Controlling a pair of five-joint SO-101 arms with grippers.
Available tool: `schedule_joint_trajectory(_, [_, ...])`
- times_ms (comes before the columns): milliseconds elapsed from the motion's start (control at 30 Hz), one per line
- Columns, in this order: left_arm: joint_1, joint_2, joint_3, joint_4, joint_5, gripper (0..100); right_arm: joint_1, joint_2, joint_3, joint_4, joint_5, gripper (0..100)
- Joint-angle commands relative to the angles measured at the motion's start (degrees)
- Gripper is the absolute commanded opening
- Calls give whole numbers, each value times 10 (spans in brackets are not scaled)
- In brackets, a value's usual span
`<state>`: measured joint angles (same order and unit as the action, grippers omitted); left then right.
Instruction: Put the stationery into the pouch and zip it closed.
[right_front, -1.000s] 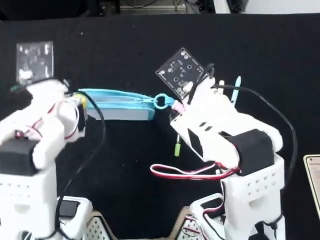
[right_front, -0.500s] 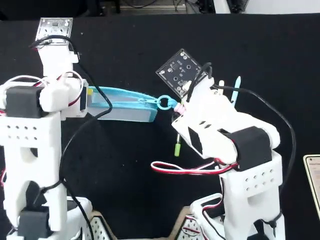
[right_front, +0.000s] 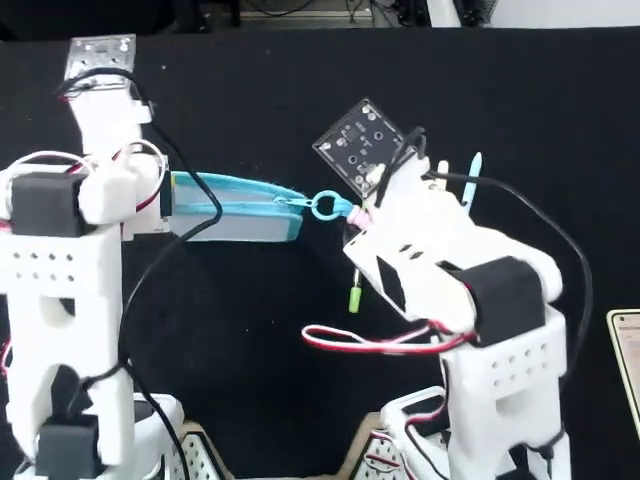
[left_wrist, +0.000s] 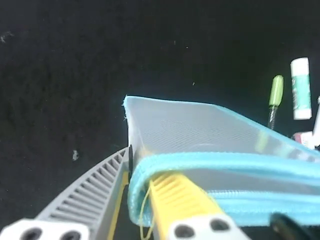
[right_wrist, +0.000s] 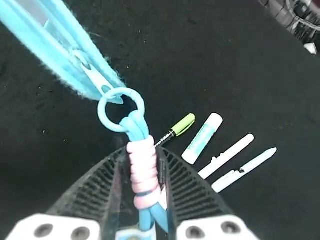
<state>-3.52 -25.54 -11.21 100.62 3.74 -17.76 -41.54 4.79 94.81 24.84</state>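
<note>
The translucent pouch (right_front: 240, 212) with a blue zip edge hangs stretched between both arms above the black table. My left gripper (left_wrist: 136, 186) is shut on the pouch's (left_wrist: 200, 130) end. The right gripper (right_wrist: 142, 172) is shut on the pink-and-blue strap (right_wrist: 141, 160) tied to the zip's blue ring (right_wrist: 121, 109), beside the pouch's (right_wrist: 55, 45) other end. On the table lie a green marker (right_wrist: 177, 127), a glue stick (right_wrist: 202, 137) and two white pens (right_wrist: 226, 156). The high view has the marker (right_front: 354, 295) under the right arm and the ring (right_front: 322, 205) close to the right gripper (right_front: 355, 212).
Both arm bases stand at the table's front edge. A pale card (right_front: 625, 350) lies at the right edge. The black cloth (right_front: 250, 100) stretches bare behind the pouch, and cables show past the table's back edge.
The left arm has changed its pose, still holding the pouch's end. The pouch shifted slightly left. The right arm has barely moved.
</note>
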Motion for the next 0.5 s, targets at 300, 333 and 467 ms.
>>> schedule_joint_trajectory(300, [18, -54, 111, -98, 51, 30, 13, -30, 38, -1, 4, 11])
schedule_joint_trajectory(333, [18, -55, 125, -105, 51, 30, 13, -30, 48, -1, 4, 11])
schedule_joint_trajectory(467, [22, -55, 141, -98, 52, 30, 13, -31, 65, -1, 4, 11])
